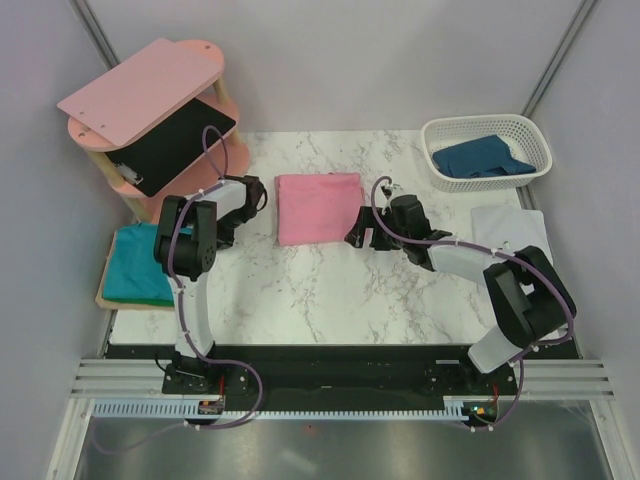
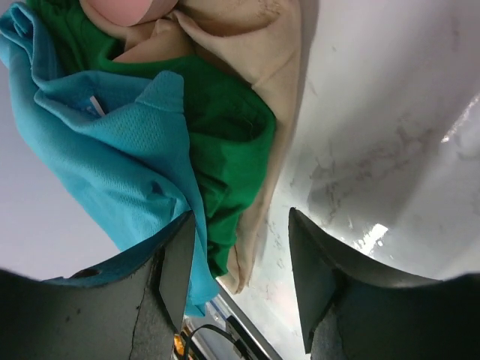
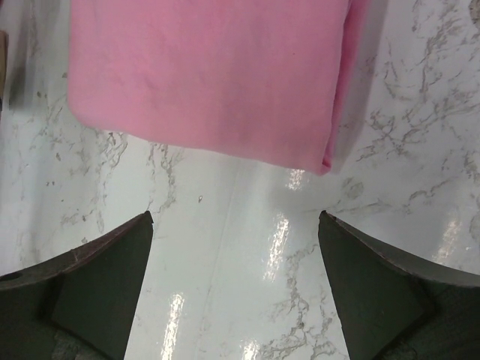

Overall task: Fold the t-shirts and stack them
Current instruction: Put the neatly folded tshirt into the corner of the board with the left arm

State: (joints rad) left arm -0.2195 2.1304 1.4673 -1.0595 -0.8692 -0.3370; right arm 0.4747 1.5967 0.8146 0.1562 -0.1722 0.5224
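Pink t-shirt (image 1: 318, 205): It lay on the marble table (image 1: 300, 300), folded flat into a neat block.
Right claw (image 3: 235, 217): It hung over the table just beside the pink t-shirt, at that shirt's right front corner. Its two fingers (image 3: 97, 285) were spread wide. Nothing was between them, and they did not touch the shirt.
Left claw (image 2: 240, 217): It was on the left side of the pink t-shirt. Its fingers (image 2: 176, 277) were spread part way, with nothing pinched between them.
Teal t-shirt (image 1: 135, 265): It lay well to the left of the pink t-shirt and a little nearer the front. In the left wrist view it looked bunched and wrinkled, not flat.
Green cloth (image 2: 232, 135): It lay under the teal t-shirt and stuck out on the side nearer the pink t-shirt.
Tan cloth (image 2: 262, 37): It lay under the green cloth, touching it, and showed along the edge that faced the pink t-shirt.
Dark blue t-shirt (image 1: 485, 158): It sat crumpled in a white basket (image 1: 487, 125), well to the right of the pink t-shirt and a bit farther back.
White sheet (image 1: 510, 228): It lay flat to the right of the pink t-shirt, past the right claw. Whether it was cloth or paper could not be told.
Pink shelf (image 1: 140, 90): It stood to the left of the pink t-shirt and farther back, with a black panel (image 1: 180, 145) on a lower level.
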